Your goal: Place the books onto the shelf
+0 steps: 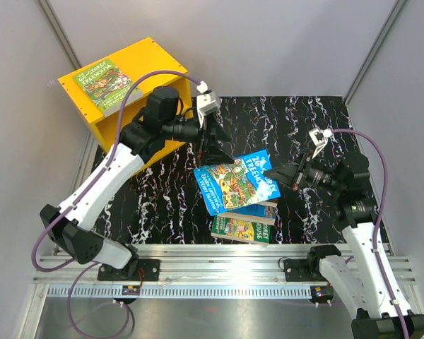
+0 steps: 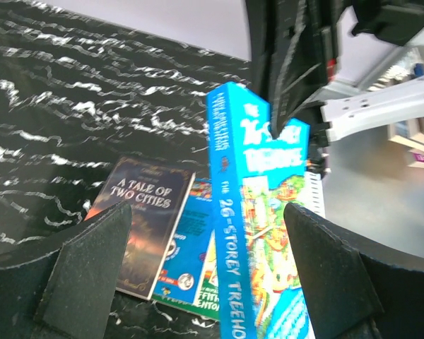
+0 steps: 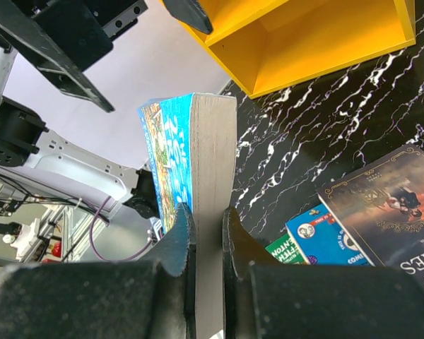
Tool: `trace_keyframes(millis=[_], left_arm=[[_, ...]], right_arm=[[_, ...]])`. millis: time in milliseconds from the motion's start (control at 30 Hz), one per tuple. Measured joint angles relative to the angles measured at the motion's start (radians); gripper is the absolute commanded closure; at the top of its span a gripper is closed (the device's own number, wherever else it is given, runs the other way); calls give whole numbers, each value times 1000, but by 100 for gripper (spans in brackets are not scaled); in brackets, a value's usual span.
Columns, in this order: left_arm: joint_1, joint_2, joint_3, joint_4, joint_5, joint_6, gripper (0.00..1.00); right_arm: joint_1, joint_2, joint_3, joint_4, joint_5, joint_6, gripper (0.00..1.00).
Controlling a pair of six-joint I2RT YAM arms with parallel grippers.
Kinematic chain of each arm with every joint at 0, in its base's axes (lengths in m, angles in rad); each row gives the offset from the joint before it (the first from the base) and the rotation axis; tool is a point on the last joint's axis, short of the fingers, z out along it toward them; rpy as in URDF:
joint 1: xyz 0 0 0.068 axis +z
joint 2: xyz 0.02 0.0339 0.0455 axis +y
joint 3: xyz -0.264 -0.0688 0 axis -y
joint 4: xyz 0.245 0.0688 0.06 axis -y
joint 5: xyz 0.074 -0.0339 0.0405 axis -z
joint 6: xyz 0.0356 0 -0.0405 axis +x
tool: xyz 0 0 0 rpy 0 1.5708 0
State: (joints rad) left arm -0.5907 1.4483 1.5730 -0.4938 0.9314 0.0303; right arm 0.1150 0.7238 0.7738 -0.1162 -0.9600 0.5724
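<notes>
Here, the yellow shelf [image 1: 150, 58] stands at far left and a blue Treehouse book [image 1: 237, 180] hangs in the air mid-table.
A green Treehouse book [image 1: 104, 85] lies flat on the shelf's top. Just right of the shelf, the left gripper [image 1: 213, 145] has its jaws spread wide, one finger on each side of the blue book, gaps showing, gripping nothing. The right gripper [image 1: 277, 174] is clamped on the tilted book's page block. Beneath it, on the black marbled mat [image 1: 297, 120], lies a loose pile: A Tale of Two Cities [image 2: 145, 226] over a blue book [image 3: 321, 236] and a green one [image 1: 240, 227].
</notes>
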Motion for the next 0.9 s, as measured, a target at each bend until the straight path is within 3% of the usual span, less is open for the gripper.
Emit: trace_keyframes(millis=[333, 467, 533, 567, 600, 633, 733, 867, 900], left_arm=[[-3, 17, 27, -67, 64, 18, 8], [-12, 35, 19, -126, 64, 46, 11], [-22, 39, 14, -151, 59, 58, 17], [-27, 40, 13, -166, 54, 66, 25], [-32, 41, 11, -177, 48, 74, 49], [-37, 42, 10, -187, 44, 72, 64], [-53, 42, 8, -209, 31, 84, 100], [-61, 42, 8, -208, 16, 79, 100], [-64, 41, 8, -207, 9, 77, 100]], right_arm=[[0, -23, 4, 0, 2, 9, 100], [0, -21, 16, 5, 8, 15, 100], [0, -19, 19, 24, 8, 24, 100], [0, -19, 19, 36, 8, 29, 100], [0, -19, 19, 46, 8, 35, 100], [0, -19, 19, 53, 8, 40, 100], [-1, -18, 19, 58, 21, 41, 100], [-2, -18, 19, 61, 27, 43, 99], [-2, -18, 19, 61, 27, 43, 91]])
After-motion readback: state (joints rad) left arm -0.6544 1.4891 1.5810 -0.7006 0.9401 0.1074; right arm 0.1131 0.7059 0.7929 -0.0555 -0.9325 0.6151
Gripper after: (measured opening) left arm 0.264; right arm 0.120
